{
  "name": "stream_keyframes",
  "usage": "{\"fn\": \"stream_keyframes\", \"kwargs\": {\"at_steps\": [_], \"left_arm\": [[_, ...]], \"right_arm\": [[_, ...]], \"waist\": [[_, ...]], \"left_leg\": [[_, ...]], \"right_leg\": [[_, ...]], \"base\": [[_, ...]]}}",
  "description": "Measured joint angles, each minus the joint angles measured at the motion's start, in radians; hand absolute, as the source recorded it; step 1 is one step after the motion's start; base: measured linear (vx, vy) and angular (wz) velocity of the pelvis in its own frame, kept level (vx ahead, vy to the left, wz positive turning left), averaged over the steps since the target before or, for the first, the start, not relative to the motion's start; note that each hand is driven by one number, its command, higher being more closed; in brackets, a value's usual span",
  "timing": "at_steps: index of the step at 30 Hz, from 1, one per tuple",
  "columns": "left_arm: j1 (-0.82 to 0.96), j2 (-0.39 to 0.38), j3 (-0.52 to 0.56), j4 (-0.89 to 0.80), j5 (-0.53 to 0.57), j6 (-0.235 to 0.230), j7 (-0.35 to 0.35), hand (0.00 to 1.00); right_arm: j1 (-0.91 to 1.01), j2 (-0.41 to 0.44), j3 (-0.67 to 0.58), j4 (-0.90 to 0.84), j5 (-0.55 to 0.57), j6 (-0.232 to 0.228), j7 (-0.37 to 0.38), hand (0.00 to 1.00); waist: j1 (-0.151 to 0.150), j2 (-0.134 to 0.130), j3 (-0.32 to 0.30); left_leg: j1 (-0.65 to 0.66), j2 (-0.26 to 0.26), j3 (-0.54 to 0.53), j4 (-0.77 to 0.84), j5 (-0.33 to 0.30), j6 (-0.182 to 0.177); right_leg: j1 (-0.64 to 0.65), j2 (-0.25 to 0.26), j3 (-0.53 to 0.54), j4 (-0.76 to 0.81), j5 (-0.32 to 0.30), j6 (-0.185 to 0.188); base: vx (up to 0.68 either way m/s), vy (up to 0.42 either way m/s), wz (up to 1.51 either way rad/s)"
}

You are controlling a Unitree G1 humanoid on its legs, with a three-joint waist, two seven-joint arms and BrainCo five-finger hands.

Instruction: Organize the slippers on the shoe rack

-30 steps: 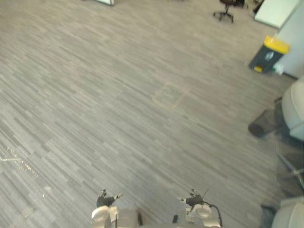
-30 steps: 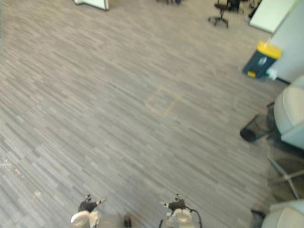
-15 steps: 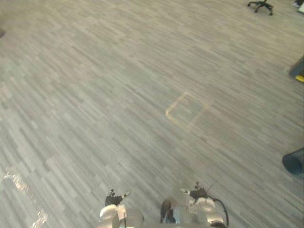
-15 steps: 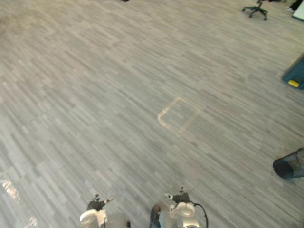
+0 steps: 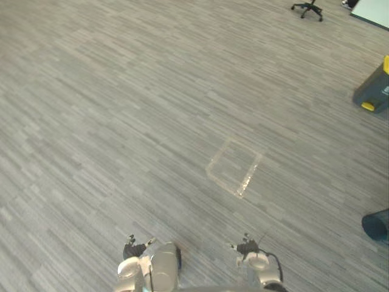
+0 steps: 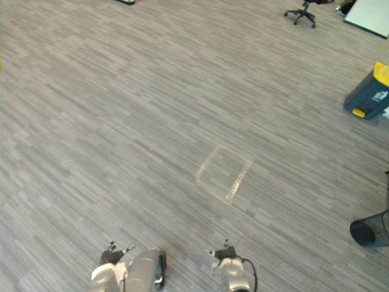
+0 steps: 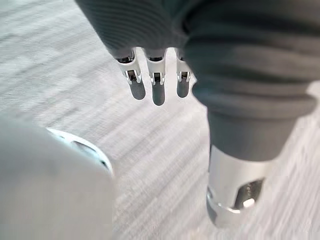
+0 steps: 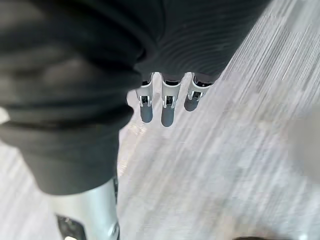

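My left hand (image 5: 135,249) hangs low at the bottom edge of the left eye view, over grey striped carpet. Its fingers (image 7: 155,85) are straight and relaxed in the left wrist view, with nothing between them and the thumb. My right hand (image 5: 246,248) hangs at the same height a little to the right. Its fingers (image 8: 167,105) also point straight down at the carpet and hold nothing.
A taped square outline (image 5: 234,166) marks the carpet ahead of my hands. A dark mesh wastebasket (image 5: 375,225) lies at the right edge. A blue bin with a yellow lid (image 5: 372,91) stands at the far right, and an office chair (image 5: 307,8) at the far back.
The whole picture has shifted, so the camera has moved: the taped square and the bin sit elsewhere in view. Both hands still hang low and open.
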State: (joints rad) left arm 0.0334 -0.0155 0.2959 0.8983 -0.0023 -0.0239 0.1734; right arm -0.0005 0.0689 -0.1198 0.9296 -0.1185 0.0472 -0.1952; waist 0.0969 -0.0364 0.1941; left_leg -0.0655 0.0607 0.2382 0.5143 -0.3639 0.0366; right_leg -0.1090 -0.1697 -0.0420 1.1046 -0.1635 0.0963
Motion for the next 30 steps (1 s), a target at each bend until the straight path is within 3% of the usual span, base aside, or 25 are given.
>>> {"fn": "stream_keyframes", "kwargs": {"at_steps": [2,4,5,6,8,9,10,11,13,15,16,17,19,21,23,25,26,27,28,30], "left_arm": [[-0.007,-0.001,-0.017,0.005,-0.001,0.001,-0.001,0.00],[-0.026,-0.002,-0.035,0.025,-0.001,0.002,-0.001,0.00],[-0.028,-0.003,-0.045,0.034,0.000,0.003,-0.002,0.00],[-0.029,-0.004,-0.049,0.047,0.000,0.006,-0.003,0.00],[-0.032,0.006,-0.072,0.068,0.002,0.007,-0.005,0.00],[-0.029,0.013,-0.081,0.070,0.003,0.008,-0.006,0.00],[-0.031,0.010,-0.080,0.073,0.013,0.008,-0.007,0.00],[-0.033,0.003,-0.078,0.073,0.030,0.008,-0.009,0.00],[-0.023,-0.001,-0.071,0.071,0.041,0.009,-0.011,0.00],[-0.012,-0.014,-0.031,0.067,0.041,0.016,-0.017,0.00],[-0.009,-0.013,-0.031,0.064,0.041,0.016,-0.020,0.00],[-0.001,-0.009,-0.030,0.048,0.041,0.014,-0.023,0.00],[0.001,0.000,-0.039,0.019,0.040,0.013,-0.023,0.00],[0.023,0.001,-0.038,-0.016,0.039,0.007,-0.022,0.00],[0.031,-0.008,-0.025,-0.036,0.038,-0.001,-0.021,0.00],[0.030,-0.019,-0.006,-0.044,0.035,-0.011,-0.021,0.00],[0.029,-0.028,-0.007,-0.044,0.034,-0.017,-0.020,0.00],[0.035,-0.037,-0.006,-0.040,0.021,-0.018,-0.019,0.00],[0.035,-0.037,-0.005,-0.039,0.017,-0.018,-0.020,0.00],[0.040,-0.022,0.003,-0.042,0.019,-0.018,-0.020,0.00]], "right_arm": [[0.002,0.000,-0.014,-0.013,-0.001,-0.007,0.001,0.00],[-0.012,-0.004,-0.037,-0.012,-0.001,-0.009,0.001,0.00],[-0.018,0.001,-0.043,-0.014,-0.001,-0.008,0.001,0.00],[-0.025,-0.006,-0.049,-0.010,-0.001,-0.008,0.003,0.00],[-0.032,-0.007,-0.056,0.000,-0.002,-0.007,0.010,0.00],[-0.032,-0.007,-0.058,0.005,-0.002,-0.006,0.015,0.00],[-0.033,-0.011,-0.065,0.002,-0.003,-0.004,0.020,0.00],[-0.037,-0.011,-0.076,0.002,-0.017,0.000,0.021,0.00],[-0.036,-0.011,-0.077,0.000,-0.037,0.001,0.021,0.00],[-0.038,-0.007,-0.060,-0.006,-0.035,0.003,0.022,0.00],[-0.038,-0.006,-0.055,-0.006,-0.034,0.004,0.021,0.00],[-0.037,0.004,-0.051,0.003,-0.033,0.005,0.019,0.00],[-0.038,0.004,-0.025,0.014,-0.030,0.013,0.021,0.00],[-0.035,0.005,-0.025,0.031,-0.027,0.018,0.019,0.00],[-0.036,0.005,-0.026,0.030,-0.027,0.020,0.017,0.00],[-0.040,0.005,-0.026,0.029,-0.027,0.020,0.017,0.00],[-0.038,0.004,-0.026,0.030,-0.028,0.020,0.013,0.00],[-0.032,0.003,-0.023,0.032,-0.028,0.021,0.010,0.00],[-0.030,0.002,-0.013,0.033,-0.028,0.022,0.012,0.00],[-0.016,0.002,0.002,0.028,-0.032,0.021,0.016,0.00]], "waist": [[-0.012,0.001,-0.001],[-0.025,-0.001,0.000],[-0.035,-0.003,0.000],[-0.044,-0.003,0.001],[-0.056,-0.012,0.001],[-0.061,-0.023,-0.003],[-0.066,-0.024,-0.006],[-0.067,0.004,-0.010],[-0.070,0.039,-0.023],[-0.069,0.082,-0.010],[-0.069,0.087,-0.008],[-0.063,0.084,0.001],[-0.041,0.065,0.006],[-0.035,0.050,0.000],[-0.030,0.042,0.009],[-0.016,0.034,0.015],[-0.013,0.044,0.009],[-0.006,0.067,-0.004],[-0.005,0.071,-0.006],[0.011,0.020,-0.030]], "left_leg": [[0.096,0.005,0.027,-0.090,-0.001,-0.003],[0.169,0.013,0.049,-0.153,-0.007,-0.016],[0.203,0.016,0.065,-0.182,-0.011,-0.024],[0.252,0.017,0.092,-0.227,-0.013,-0.029],[0.320,-0.005,0.102,-0.278,-0.008,-0.039],[0.345,-0.020,0.080,-0.288,-0.009,-0.043],[0.365,-0.014,0.044,-0.285,-0.011,-0.057],[0.377,0.015,0.006,-0.263,0.002,-0.079],[0.312,0.069,-0.040,-0.080,0.025,-0.115],[0.143,0.148,-0.129,0.355,0.199,-0.125],[0.109,0.158,-0.143,0.438,0.199,-0.126],[0.018,0.172,-0.159,0.600,0.155,-0.123],[-0.082,0.157,-0.162,0.632,0.103,-0.104],[-0.166,0.136,-0.151,0.494,0.045,-0.081],[-0.217,0.103,-0.167,0.283,0.025,-0.083],[-0.257,0.039,-0.251,0.093,0.054,-0.089],[-0.260,0.017,-0.309,-0.030,0.116,-0.104],[-0.253,0.031,-0.327,-0.059,0.214,-0.129],[-0.247,0.026,-0.322,-0.041,0.247,-0.121],[-0.226,0.009,-0.230,0.014,0.167,-0.083]], "right_leg": [[-0.112,-0.002,-0.112,0.002,-0.039,-0.043],[-0.197,-0.003,-0.233,-0.135,-0.066,-0.060],[-0.217,-0.002,-0.284,-0.235,-0.065,-0.066],[-0.231,0.014,-0.345,-0.433,-0.050,-0.073],[-0.222,0.063,-0.351,-0.765,0.063,-0.069],[-0.219,0.070,-0.325,-0.818,0.129,-0.109],[-0.210,0.079,-0.310,-0.804,0.199,-0.176],[-0.209,0.101,-0.313,-0.761,0.176,-0.198],[-0.183,0.152,-0.330,-0.755,0.123,-0.211],[-0.089,0.235,-0.293,-0.795,0.077,-0.238],[-0.068,0.253,-0.280,-0.799,0.067,-0.243],[-0.007,0.284,-0.237,-0.803,0.028,-0.255],[0.075,0.290,-0.166,-0.831,-0.002,-0.253],[0.148,0.280,-0.079,-0.873,-0.015,-0.227],[0.202,0.259,-0.007,-0.892,-0.028,-0.204],[0.238,0.215,0.065,-0.900,-0.059,-0.167],[0.252,0.201,0.097,-0.900,-0.087,-0.136],[0.265,0.201,0.139,-0.885,-0.129,-0.112],[0.277,0.195,0.156,-0.874,-0.146,-0.101],[0.269,0.145,0.205,-0.812,-0.161,-0.093]], "base": [[0.41,0.063,-0.35],[0.41,0.010,-0.29],[0.43,-0.010,-0.40],[0.53,-0.022,-0.48],[0.56,-0.055,-0.28],[0.58,-0.111,0.07],[0.59,-0.150,0.11],[0.59,-0.163,0.07],[0.60,-0.193,-0.16],[0.55,-0.114,-0.57],[0.56,0.015,-0.83],[0.67,0.028,-0.94],[0.58,0.029,-1.03],[0.48,0.089,-1.05],[0.50,0.215,-0.98],[0.48,0.300,-1.00],[0.44,0.364,-1.04],[0.45,0.401,-0.93],[0.45,0.432,-0.81],[0.49,0.408,-0.94]]}}
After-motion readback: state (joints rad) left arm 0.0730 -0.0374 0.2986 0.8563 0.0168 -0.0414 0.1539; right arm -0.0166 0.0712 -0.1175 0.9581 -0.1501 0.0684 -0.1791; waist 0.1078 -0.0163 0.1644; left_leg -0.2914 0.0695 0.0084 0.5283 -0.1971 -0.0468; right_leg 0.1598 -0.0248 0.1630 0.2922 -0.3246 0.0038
